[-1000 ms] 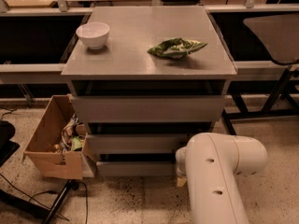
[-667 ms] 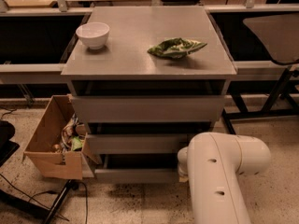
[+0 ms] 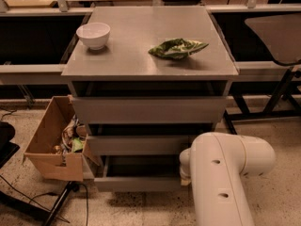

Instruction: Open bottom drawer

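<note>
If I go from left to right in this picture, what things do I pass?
Cardboard box → white bowl → green bag → white robot arm. The gripper is tucked behind the arm, at the bottom drawer's right end.

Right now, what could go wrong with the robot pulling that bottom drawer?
The end effector sits mostly hidden behind the arm at the right end of the bottom drawer, so an off-centre pull might jam it. The cardboard box stands close by the drawer's left corner and could get bumped.

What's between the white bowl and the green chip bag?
Only bare cabinet top, in the camera view. The gripper is hidden behind the arm by the bottom drawer.
</note>
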`<state>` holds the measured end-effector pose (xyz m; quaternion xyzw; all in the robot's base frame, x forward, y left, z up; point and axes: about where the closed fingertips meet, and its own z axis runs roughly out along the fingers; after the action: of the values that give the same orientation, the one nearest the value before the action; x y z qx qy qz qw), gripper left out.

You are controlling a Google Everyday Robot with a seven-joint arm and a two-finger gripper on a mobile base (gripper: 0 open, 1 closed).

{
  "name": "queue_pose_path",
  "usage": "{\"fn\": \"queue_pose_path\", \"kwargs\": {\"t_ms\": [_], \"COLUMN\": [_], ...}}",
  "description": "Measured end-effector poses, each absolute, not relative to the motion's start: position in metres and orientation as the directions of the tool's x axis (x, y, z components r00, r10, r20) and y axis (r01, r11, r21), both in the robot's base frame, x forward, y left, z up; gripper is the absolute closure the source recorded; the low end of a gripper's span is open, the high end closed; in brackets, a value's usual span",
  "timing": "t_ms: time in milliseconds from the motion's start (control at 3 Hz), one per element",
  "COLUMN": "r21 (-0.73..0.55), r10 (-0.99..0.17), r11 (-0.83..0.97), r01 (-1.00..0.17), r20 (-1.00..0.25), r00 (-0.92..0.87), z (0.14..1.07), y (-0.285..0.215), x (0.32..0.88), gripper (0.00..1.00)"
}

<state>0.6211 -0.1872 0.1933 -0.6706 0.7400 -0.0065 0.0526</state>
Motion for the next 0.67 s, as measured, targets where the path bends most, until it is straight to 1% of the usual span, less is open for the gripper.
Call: {"fn": "queue_pose_path", "kwargs": {"t_ms": [333,667], "r21": [-0.044,-0.032], "r10": [-0.982,-0.979], "r11": [0.177,0.193], "r01": [-0.983,-0.981], "r20": [-0.071,-0.071], "r00": [-0.174,-0.190], "z": [0.1909,0.1925], "y": [-0.1991,-0.1996], "x": [0.5844,0.5760], "gripper": [1.00,0.82]}}
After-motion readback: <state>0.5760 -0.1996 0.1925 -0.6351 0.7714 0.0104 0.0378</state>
